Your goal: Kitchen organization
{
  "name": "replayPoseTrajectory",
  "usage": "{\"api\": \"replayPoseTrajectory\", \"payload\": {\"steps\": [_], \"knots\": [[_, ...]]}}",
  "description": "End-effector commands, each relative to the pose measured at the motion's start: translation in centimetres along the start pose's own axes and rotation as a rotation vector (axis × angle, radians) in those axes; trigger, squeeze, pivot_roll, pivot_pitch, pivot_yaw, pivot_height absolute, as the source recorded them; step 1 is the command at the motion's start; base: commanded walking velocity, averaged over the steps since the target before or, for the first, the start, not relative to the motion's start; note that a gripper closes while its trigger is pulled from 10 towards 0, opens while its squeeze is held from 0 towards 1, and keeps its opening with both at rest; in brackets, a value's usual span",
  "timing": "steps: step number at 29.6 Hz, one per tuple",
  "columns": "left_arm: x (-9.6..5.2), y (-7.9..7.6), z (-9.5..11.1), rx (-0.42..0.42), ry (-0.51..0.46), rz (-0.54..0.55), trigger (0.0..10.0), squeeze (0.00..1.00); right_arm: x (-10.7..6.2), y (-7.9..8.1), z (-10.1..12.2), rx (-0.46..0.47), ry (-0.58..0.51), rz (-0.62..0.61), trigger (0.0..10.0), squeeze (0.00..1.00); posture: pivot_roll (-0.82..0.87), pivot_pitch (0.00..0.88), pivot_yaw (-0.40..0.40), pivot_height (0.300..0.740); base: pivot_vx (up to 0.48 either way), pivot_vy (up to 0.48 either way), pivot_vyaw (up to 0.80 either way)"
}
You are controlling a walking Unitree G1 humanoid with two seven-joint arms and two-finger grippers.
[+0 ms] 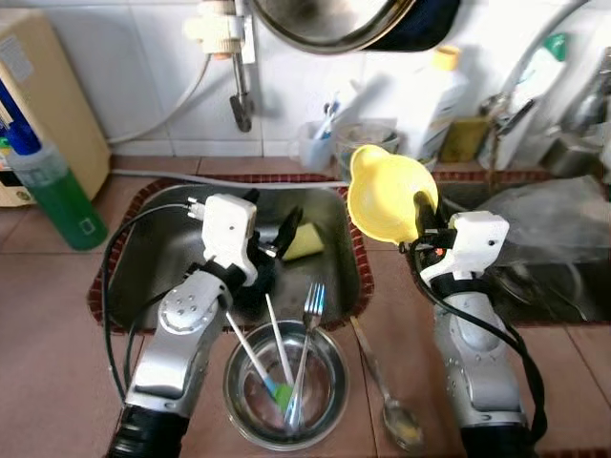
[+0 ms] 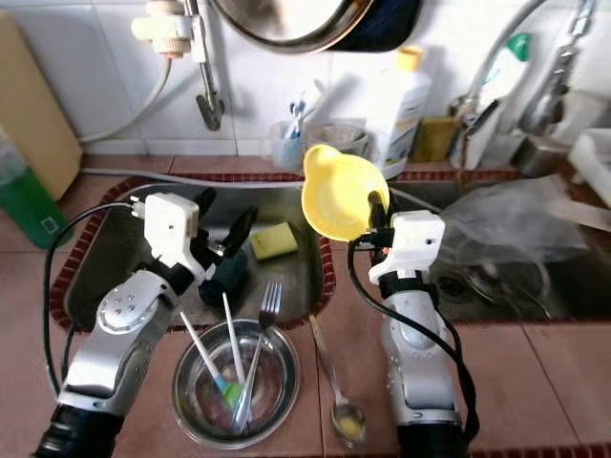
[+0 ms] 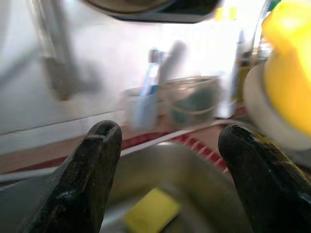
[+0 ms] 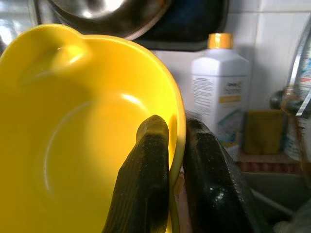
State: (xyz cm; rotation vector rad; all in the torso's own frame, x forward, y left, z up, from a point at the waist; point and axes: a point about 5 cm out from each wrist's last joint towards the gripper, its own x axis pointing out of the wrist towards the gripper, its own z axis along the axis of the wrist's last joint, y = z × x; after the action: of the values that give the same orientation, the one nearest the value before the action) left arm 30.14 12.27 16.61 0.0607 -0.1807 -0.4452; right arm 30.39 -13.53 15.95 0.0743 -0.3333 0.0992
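Note:
My right gripper (image 1: 421, 215) is shut on the rim of a yellow plastic bowl (image 1: 387, 194), held tilted in the air between the two sinks. The wrist view shows one finger (image 4: 146, 179) inside the yellow bowl (image 4: 82, 136) and the other outside. My left gripper (image 1: 277, 234) hangs open over the left sink (image 1: 153, 253), its fingers (image 3: 92, 184) wide apart with nothing between them. A yellow sponge (image 1: 304, 242) lies in that sink just beyond the fingers. In front, a steel bowl (image 1: 329, 401) holds a fork (image 1: 307, 334) and other utensils.
A spoon (image 1: 387, 401) lies on the tiled counter beside the steel bowl. A green bottle (image 1: 57, 196) stands at the left. Cups with toothbrushes (image 1: 325, 138), a white bottle (image 1: 434, 100) and a tap (image 1: 239, 86) line the back wall. The right sink (image 1: 554, 277) holds a plastic bag.

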Motion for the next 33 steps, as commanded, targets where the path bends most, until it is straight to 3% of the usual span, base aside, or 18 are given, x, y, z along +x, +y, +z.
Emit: {"api": "replayPoseTrajectory", "payload": {"steps": [1,18,27,33], "knots": [[0.0,-0.3,0.5,0.017,-0.019,-0.023,10.0,0.0,0.4,0.1,0.2,0.023,0.003,-0.003,10.0,0.0,-0.09,0.054,0.014,0.74,0.0,0.0,0.0],[-0.7,-1.0,0.3,0.038,0.003,-0.096,10.0,0.0,0.2,-1.0,-0.5,0.047,0.078,-0.049,10.0,0.0,-0.09,0.063,0.021,0.74,0.0,0.0,0.0],[-1.6,-2.8,0.7,0.05,-0.001,-0.207,10.0,0.0,0.4,-4.2,-1.3,0.031,0.144,-0.066,10.0,0.0,-0.09,0.074,0.017,0.74,0.0,0.0,0.0],[-2.6,-4.4,0.9,0.047,0.002,-0.278,10.0,0.0,0.7,-4.6,-1.3,0.024,0.168,-0.018,10.0,0.0,-0.09,0.095,0.01,0.74,0.0,0.0,0.0]]}}
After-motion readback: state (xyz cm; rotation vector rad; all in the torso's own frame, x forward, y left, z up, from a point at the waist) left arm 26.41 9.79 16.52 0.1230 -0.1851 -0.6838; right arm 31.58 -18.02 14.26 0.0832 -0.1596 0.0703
